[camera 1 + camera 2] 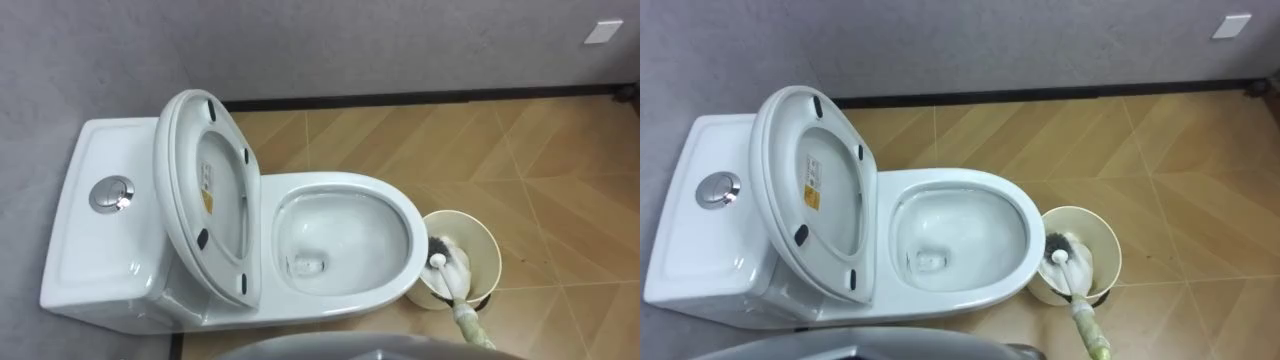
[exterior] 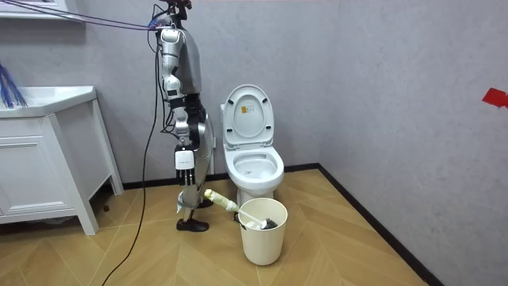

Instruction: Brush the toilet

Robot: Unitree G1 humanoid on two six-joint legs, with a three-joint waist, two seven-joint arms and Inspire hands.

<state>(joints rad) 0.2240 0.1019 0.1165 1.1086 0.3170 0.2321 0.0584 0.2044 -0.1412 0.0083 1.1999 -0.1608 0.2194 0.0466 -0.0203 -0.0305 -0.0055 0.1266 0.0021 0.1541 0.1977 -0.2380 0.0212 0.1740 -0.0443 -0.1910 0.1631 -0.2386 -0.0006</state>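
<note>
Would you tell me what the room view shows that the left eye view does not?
The room view adds the robot standing beside the toilet and a white cabinet at the room view's left. The left eye view adds the flush button on the cistern and a white wall plate. Both share the toilet with its lid raised and the brush standing head-down in the pale bucket.

One toilet (image 1: 400,215), one brush (image 1: 455,295), one bin (image 1: 487,242), one cabinet (image 2: 40,175).

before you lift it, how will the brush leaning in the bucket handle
The brush looks stiff and probably light: straight handle with a thick, wrapped grip. Its head sits in the bucket, so an angled pull could tip that bucket, which looks light.
</note>
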